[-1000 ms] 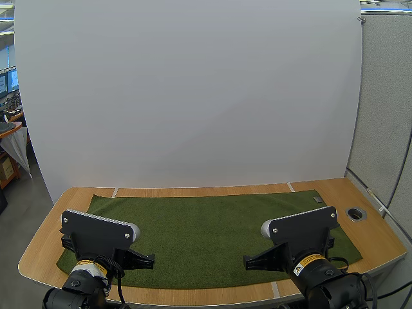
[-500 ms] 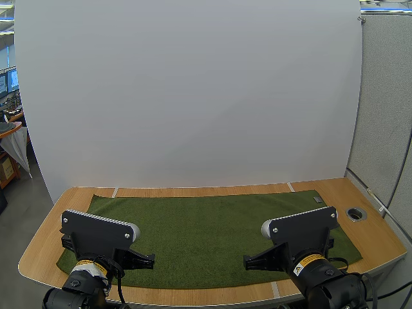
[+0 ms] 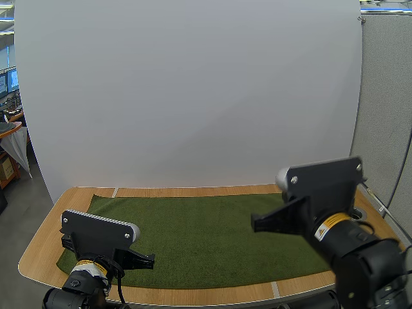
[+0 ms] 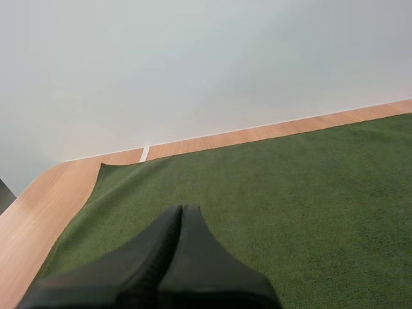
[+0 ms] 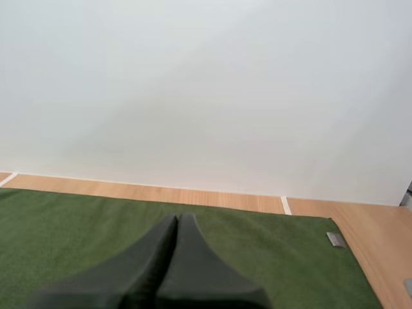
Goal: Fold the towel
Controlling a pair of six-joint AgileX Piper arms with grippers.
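Note:
A green towel (image 3: 199, 235) lies spread flat over the wooden table (image 3: 38, 248). My left gripper (image 3: 150, 260) sits low over the towel's near left part, and in the left wrist view its fingers lie together as one dark wedge (image 4: 181, 211) shut above the green towel (image 4: 296, 206), pointing toward its far left corner. My right gripper (image 3: 253, 225) hangs higher, above the towel's right half. Its fingers also form one shut wedge (image 5: 177, 220) over the towel (image 5: 277, 257), with nothing held.
A white backdrop board (image 3: 193, 96) stands along the table's far edge. Bare wood borders the towel on the left (image 4: 38, 206) and far side (image 5: 161, 193). A small grey tag (image 5: 335, 239) sits at the towel's far right corner.
My right arm has lifted almost straight up. The left arm and the towel have stayed still.

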